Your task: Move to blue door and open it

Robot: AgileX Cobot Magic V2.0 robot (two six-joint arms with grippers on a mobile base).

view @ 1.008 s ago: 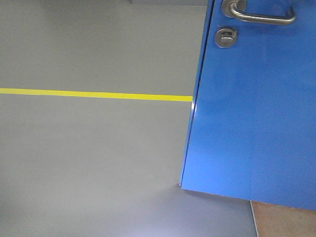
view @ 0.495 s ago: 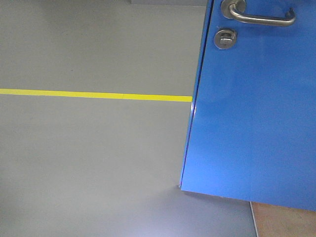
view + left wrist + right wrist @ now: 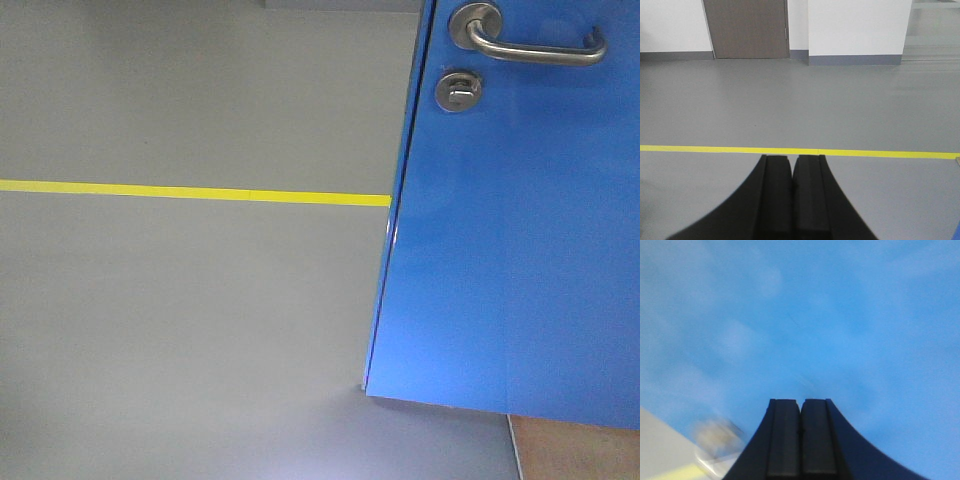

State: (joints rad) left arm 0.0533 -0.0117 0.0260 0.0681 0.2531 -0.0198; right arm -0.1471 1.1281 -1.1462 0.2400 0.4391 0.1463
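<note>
**Blue door at right, both tools shut**

Front view: blue door (image 3: 510, 230) filling right side, free edge leaning over grey floor (image 3: 190, 320). Silver lever handle (image 3: 535, 45) at top, round lock (image 3: 458, 92) just below. Yellow floor line (image 3: 190, 192) running left from door edge. Left tool (image 3: 792, 172) pressed together, empty, aimed over floor toward a brown door (image 3: 746, 27) far off. Right tool (image 3: 800, 415) pressed together, empty, facing blurred blue panel close up.

The blue door (image 3: 510, 230) stands right of the floor line (image 3: 190, 191) (lock (image 3: 458, 91) under handle (image 3: 530, 42)).
</note>
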